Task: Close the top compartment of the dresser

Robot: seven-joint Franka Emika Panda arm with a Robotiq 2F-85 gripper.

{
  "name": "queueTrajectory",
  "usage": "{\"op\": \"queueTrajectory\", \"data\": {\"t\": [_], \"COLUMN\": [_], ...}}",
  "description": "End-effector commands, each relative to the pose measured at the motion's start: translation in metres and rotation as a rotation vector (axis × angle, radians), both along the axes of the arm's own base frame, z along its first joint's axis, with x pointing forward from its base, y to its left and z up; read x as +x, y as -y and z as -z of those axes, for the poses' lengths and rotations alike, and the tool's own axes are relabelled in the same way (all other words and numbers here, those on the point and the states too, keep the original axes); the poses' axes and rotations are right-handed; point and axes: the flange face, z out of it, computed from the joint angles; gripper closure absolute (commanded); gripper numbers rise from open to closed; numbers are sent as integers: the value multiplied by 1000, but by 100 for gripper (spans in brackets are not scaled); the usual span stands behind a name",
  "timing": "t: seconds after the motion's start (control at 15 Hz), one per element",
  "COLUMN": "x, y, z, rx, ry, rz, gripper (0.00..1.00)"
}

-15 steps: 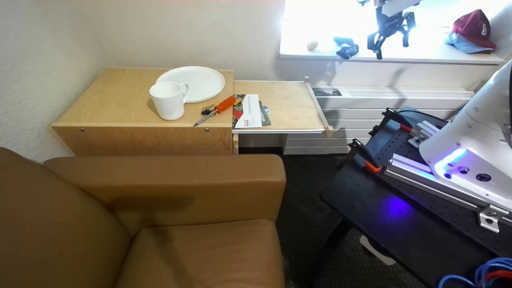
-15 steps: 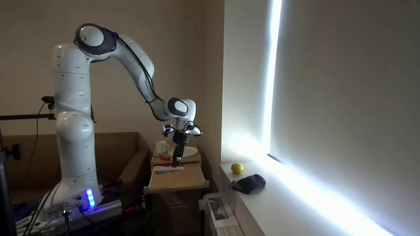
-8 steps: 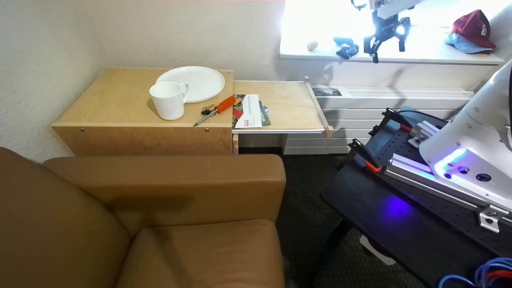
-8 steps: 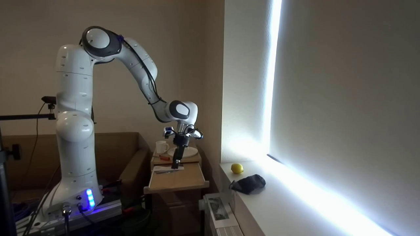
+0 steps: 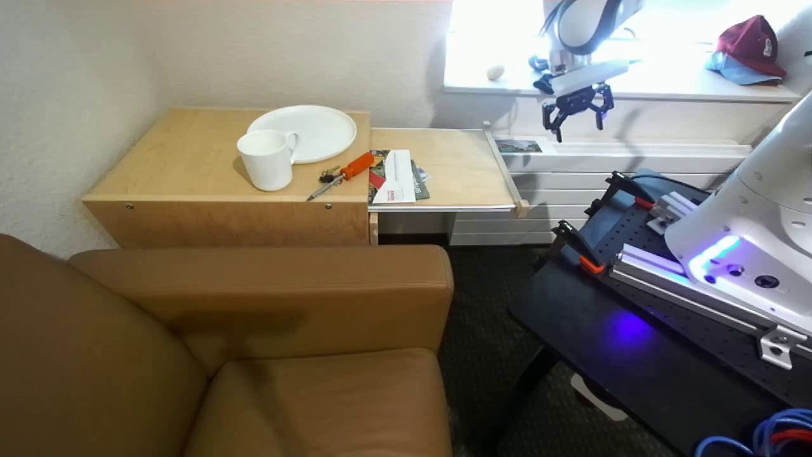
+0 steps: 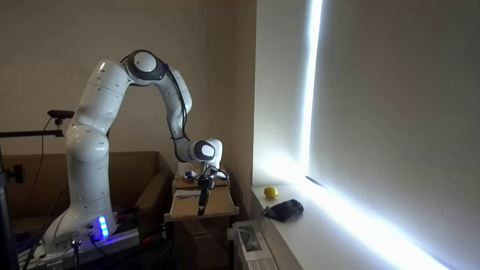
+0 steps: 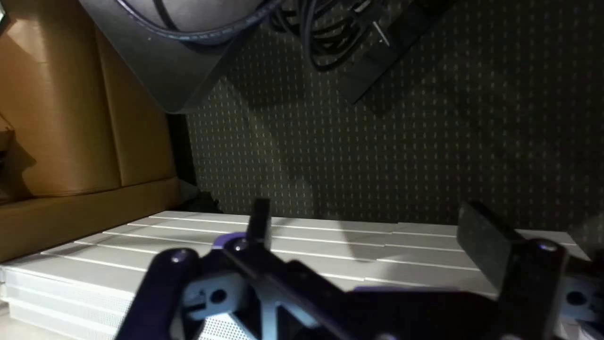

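Jutting from the dresser (image 5: 190, 152), the top compartment (image 5: 460, 158) stands open; in an exterior view we see it point rightward, its front panel (image 5: 504, 167) at the outer end, long axis set across that direction. We count one such drawer out, shallow, with a flat tan wood bottom and pale edges. In it, close to the dresser, lie one long white paper (image 5: 396, 181) and some printed papers partly under it; how many, we cannot tell.

Apart from the front panel, past its outer side, hangs the gripper (image 5: 579, 132), its two black fingers (image 7: 486, 245) spread wide. Between them, in the wrist view, we see the slatted white radiator (image 7: 321, 242) and dark speckled carpet (image 7: 354, 151).

On the dresser's smooth top we count one round white plate (image 5: 317, 130), one upright white mug (image 5: 266, 162) and one screwdriver (image 5: 350, 169) with an orange handle, lying aslant.

Farther out stand one brown, leather-like armchair (image 5: 266, 279) and one black table (image 5: 571, 317). On the pale sill (image 6: 322, 240) we find one yellow lemon (image 6: 271, 192), one crumpled dark cloth (image 6: 284, 210) and, in an exterior view, a maroon cap (image 5: 748, 47).
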Motion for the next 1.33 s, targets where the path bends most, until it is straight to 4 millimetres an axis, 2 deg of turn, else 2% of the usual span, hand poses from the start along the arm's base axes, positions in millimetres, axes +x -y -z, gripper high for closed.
{"op": "queueTrajectory", "data": {"t": [0.0, 0.27, 0.53, 0.67, 0.8, 1.27], "x": [15, 28, 29, 31, 36, 50], "y": [-12, -40, -51, -48, -44, -42], "z": [36, 58, 57, 62, 76, 103], "rx": [-39, -99, -82, -91, -82, -4], "ry": [24, -14, -18, -21, 39, 262], "rz": [27, -25, -39, -24, 31, 194], "gripper": [0, 0, 0, 0, 0, 0]}}
